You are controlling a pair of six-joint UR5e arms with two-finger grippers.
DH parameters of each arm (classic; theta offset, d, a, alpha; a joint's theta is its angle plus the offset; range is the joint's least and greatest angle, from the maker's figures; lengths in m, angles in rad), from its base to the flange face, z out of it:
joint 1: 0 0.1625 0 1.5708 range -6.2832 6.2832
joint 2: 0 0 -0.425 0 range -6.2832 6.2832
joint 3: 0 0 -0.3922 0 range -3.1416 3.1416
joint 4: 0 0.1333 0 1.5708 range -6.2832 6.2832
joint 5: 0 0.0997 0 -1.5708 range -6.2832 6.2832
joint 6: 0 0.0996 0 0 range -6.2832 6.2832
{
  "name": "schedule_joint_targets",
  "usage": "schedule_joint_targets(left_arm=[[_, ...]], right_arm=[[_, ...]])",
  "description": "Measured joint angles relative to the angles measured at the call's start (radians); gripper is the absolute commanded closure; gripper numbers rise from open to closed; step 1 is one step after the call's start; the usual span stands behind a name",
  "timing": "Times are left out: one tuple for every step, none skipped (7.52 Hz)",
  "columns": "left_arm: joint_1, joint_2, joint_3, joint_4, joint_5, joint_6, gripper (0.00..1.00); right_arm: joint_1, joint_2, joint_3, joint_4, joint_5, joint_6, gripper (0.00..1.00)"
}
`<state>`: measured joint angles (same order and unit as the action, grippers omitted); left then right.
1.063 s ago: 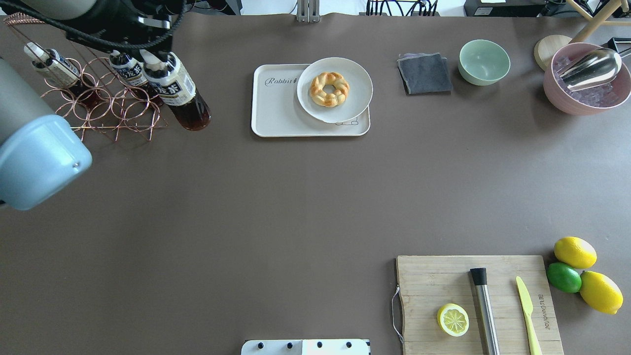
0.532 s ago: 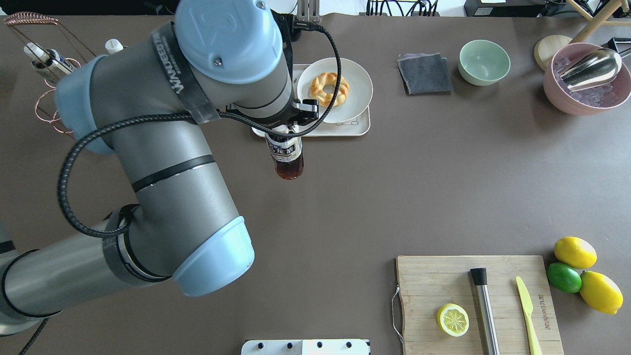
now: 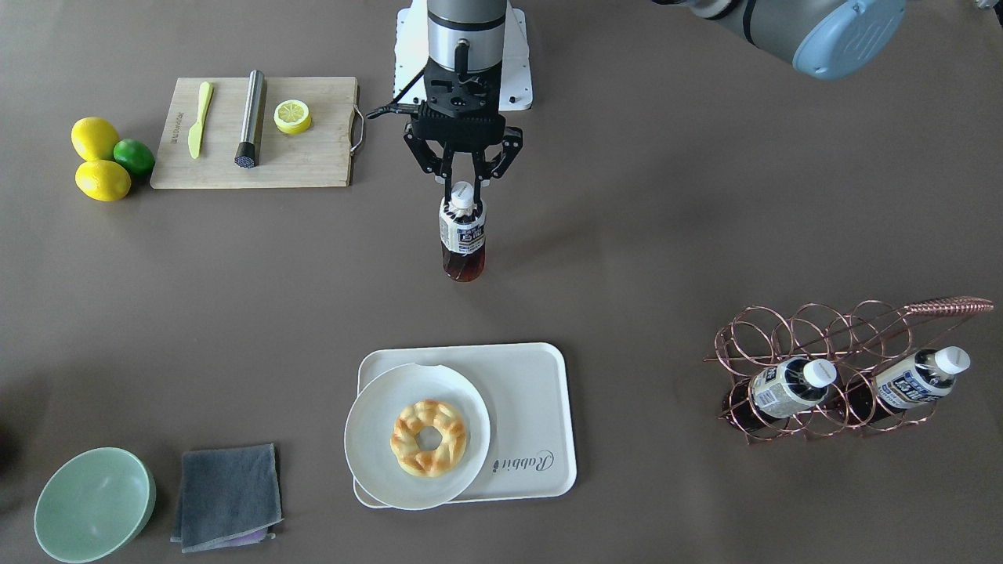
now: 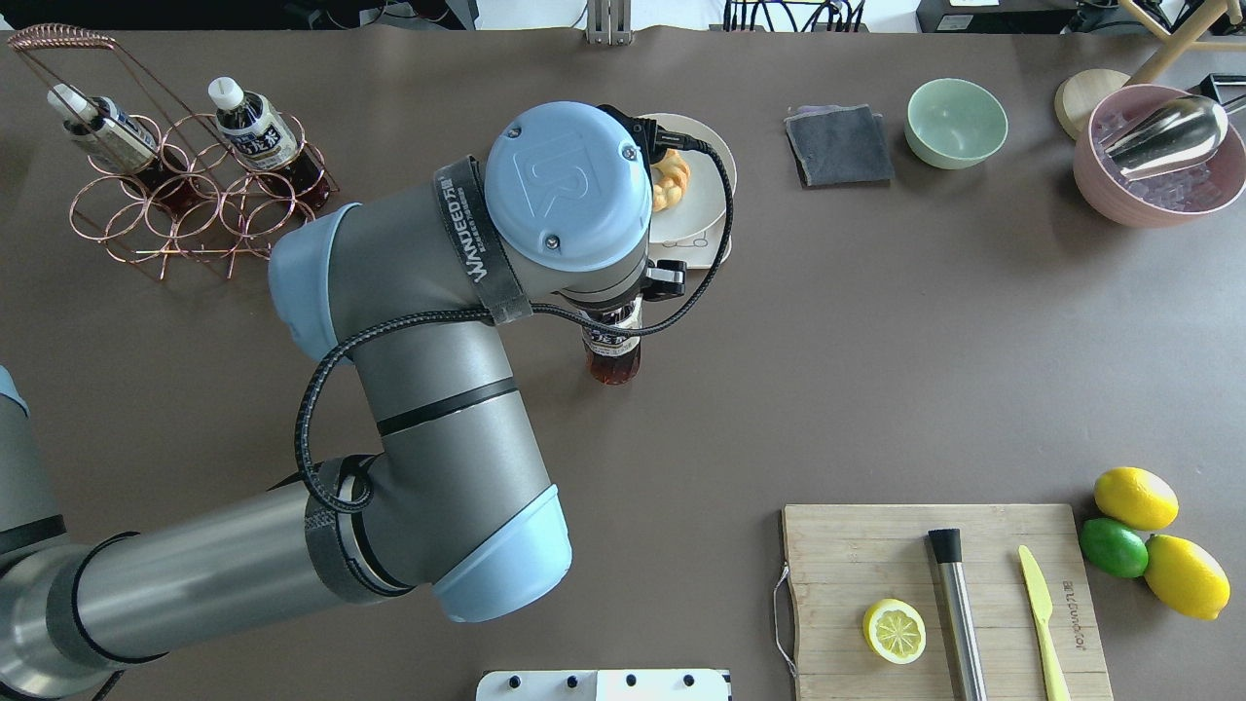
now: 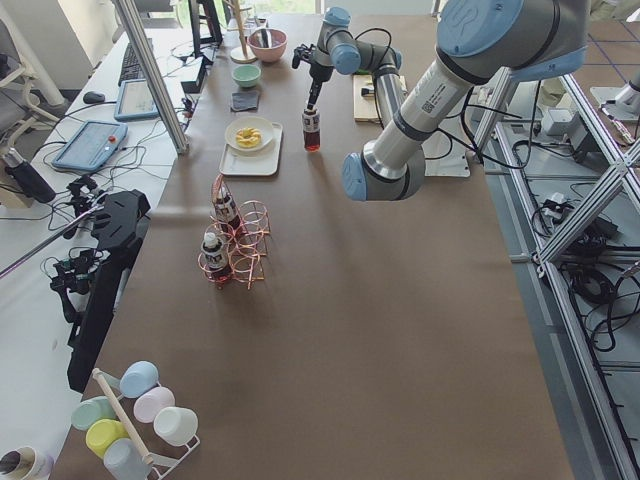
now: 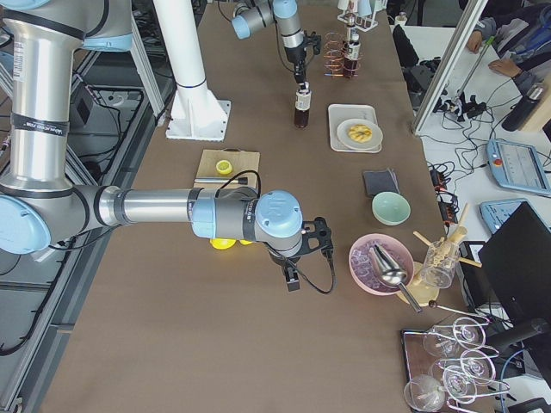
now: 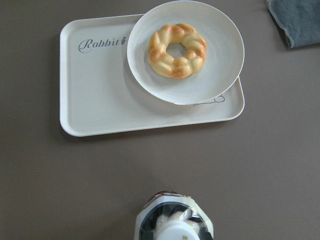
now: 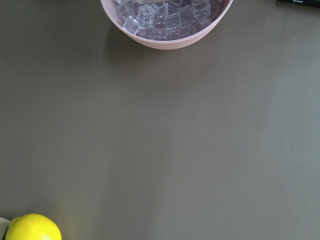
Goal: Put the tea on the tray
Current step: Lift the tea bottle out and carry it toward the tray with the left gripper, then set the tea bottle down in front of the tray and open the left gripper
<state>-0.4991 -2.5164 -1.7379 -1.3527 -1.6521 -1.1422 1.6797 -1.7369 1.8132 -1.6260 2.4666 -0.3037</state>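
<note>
My left gripper [image 3: 463, 189] is shut on the white cap of the tea bottle [image 3: 462, 235] and holds it upright over the brown table, on the robot's side of the tray [image 3: 533, 392]. In the overhead view the bottle [image 4: 611, 355] pokes out from under my left wrist, which hides most of the tray [image 4: 696, 255]. The left wrist view shows the bottle's cap [image 7: 175, 227] at the bottom and the tray [image 7: 100, 100] ahead, its left part bare. My right gripper [image 6: 291, 280] shows only in the exterior right view, near the pink bowl; I cannot tell its state.
A white plate [image 3: 368, 439] with a doughnut [image 3: 429, 437] covers part of the tray. Two alike bottles [image 3: 783, 388] lie in a copper wire rack [image 3: 815, 329]. A cutting board [image 3: 313, 157], lemons [image 3: 94, 137], grey cloth [image 3: 227, 493] and green bowl [image 3: 94, 501] lie around.
My left arm has carried the bottle from the wire rack rightward across the table, past the tray's near edge, and a little closer to the robot's side.
</note>
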Motion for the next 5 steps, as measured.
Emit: schedule_joint_targets(left_arm=[[0.003, 0.000, 0.003, -0.006, -0.001, 0.000, 1.00], [0.004, 0.000, -0.001, -0.006, -0.002, 0.001, 1.00], [0.005, 0.001, -0.003, -0.005, -0.003, 0.002, 1.00], [0.005, 0.008, -0.005, -0.003, -0.003, 0.003, 1.00], [0.005, 0.017, -0.007, -0.002, -0.003, 0.004, 1.00]], right_arm=[[0.000, -0.001, 0.000, 0.000, 0.000, 0.000, 0.00], [0.000, -0.002, 0.000, 0.001, 0.000, 0.000, 0.00], [0.000, -0.002, 0.000, 0.000, 0.000, 0.000, 0.00], [0.000, -0.002, 0.000, 0.000, 0.000, 0.000, 0.00], [0.000, -0.003, 0.000, 0.000, 0.000, 0.000, 0.00]])
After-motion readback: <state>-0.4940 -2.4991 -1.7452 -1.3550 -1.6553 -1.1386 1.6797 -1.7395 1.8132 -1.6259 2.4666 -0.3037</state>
